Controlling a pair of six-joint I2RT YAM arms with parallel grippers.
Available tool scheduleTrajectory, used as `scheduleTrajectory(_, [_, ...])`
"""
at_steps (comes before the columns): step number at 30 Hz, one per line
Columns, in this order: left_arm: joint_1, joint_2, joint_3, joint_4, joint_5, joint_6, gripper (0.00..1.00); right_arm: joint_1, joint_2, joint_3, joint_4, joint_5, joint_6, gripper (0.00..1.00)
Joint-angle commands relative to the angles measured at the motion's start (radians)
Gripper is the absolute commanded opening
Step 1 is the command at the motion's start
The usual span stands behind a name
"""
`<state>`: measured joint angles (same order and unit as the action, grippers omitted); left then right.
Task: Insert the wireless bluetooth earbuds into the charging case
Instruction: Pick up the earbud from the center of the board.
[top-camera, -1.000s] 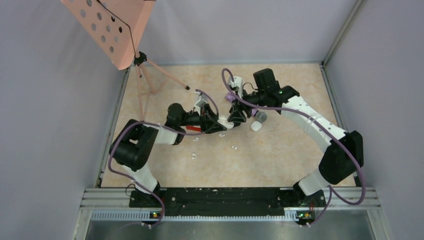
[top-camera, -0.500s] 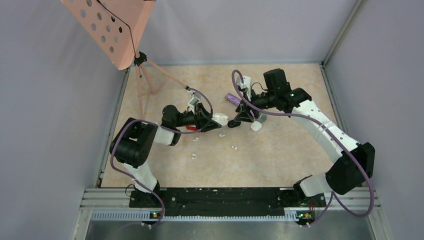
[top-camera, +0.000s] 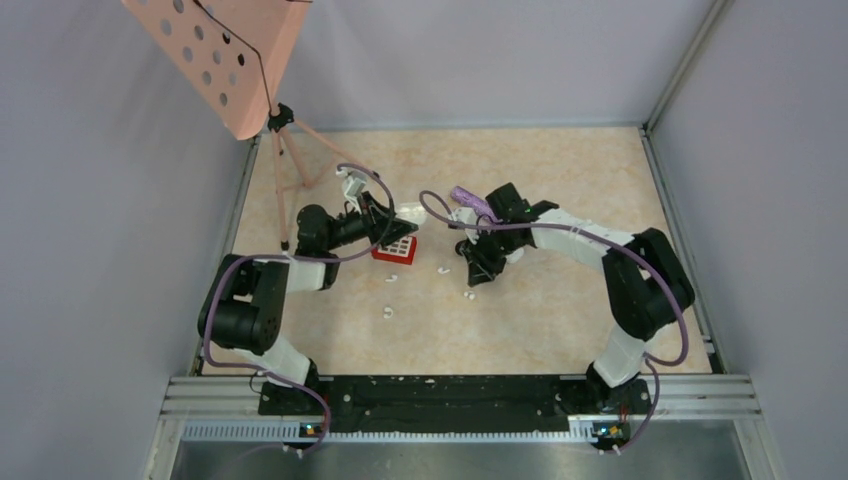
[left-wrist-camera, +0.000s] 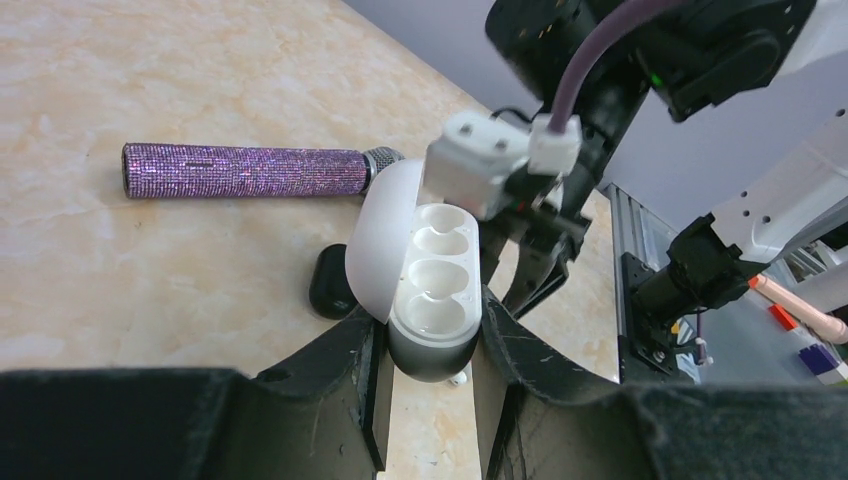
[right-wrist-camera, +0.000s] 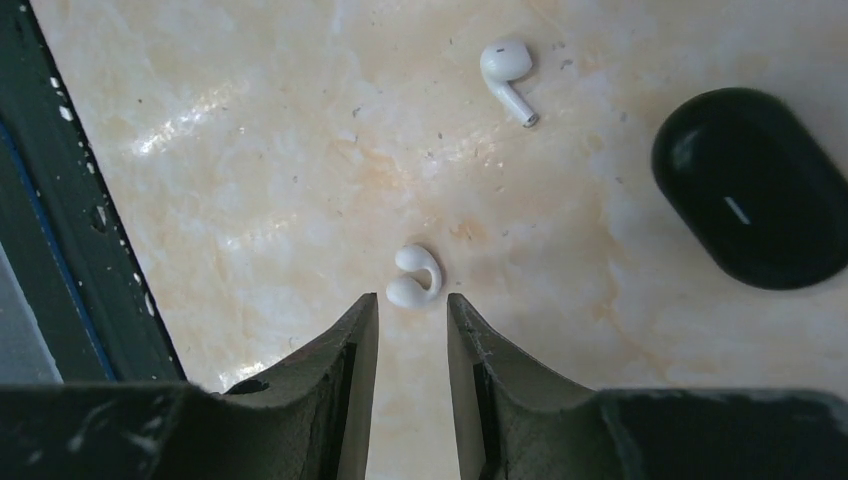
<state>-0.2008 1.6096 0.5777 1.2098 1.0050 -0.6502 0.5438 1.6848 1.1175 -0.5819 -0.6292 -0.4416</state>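
My left gripper (left-wrist-camera: 430, 335) is shut on the white charging case (left-wrist-camera: 432, 300). The case's lid is open and both sockets are empty; in the top view the case (top-camera: 408, 213) is held above the table near the middle. My right gripper (right-wrist-camera: 411, 305) is open and empty, pointing down close to the table. A white hook-shaped earbud (right-wrist-camera: 415, 277) lies just ahead of its fingertips. A white stemmed earbud (right-wrist-camera: 505, 65) lies further on. From above, my right gripper (top-camera: 473, 278) is beside an earbud (top-camera: 468, 296). Other white earbuds (top-camera: 387, 313) lie loose nearby.
A purple glitter microphone (left-wrist-camera: 245, 170) lies behind the case, also seen from above (top-camera: 470, 197). A closed black case (right-wrist-camera: 750, 185) lies right of the earbuds. A red block (top-camera: 395, 250) sits under my left gripper. A pink music stand (top-camera: 280, 120) stands at the back left.
My left gripper has drawn back and to the left with the case, uncovering the red block. My right gripper has left the case and come down over an earbud on the table.
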Motion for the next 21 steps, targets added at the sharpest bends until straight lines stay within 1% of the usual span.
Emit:
scheduleTrajectory(1, [0.011,-0.045,-0.008,-0.007,-0.033,0.024,0.00,0.041,0.056,-0.011,0.053,0.032,0.080,0.31])
scheduleTrajectory(11, [0.033,-0.053,-0.011,0.000,-0.039,0.011,0.00,0.043,0.132,0.013,0.065,0.068,0.125,0.30])
scheduleTrajectory(21, [0.043,-0.041,-0.007,0.003,-0.040,0.005,0.00,0.075,0.140,-0.008,0.062,0.111,0.122,0.30])
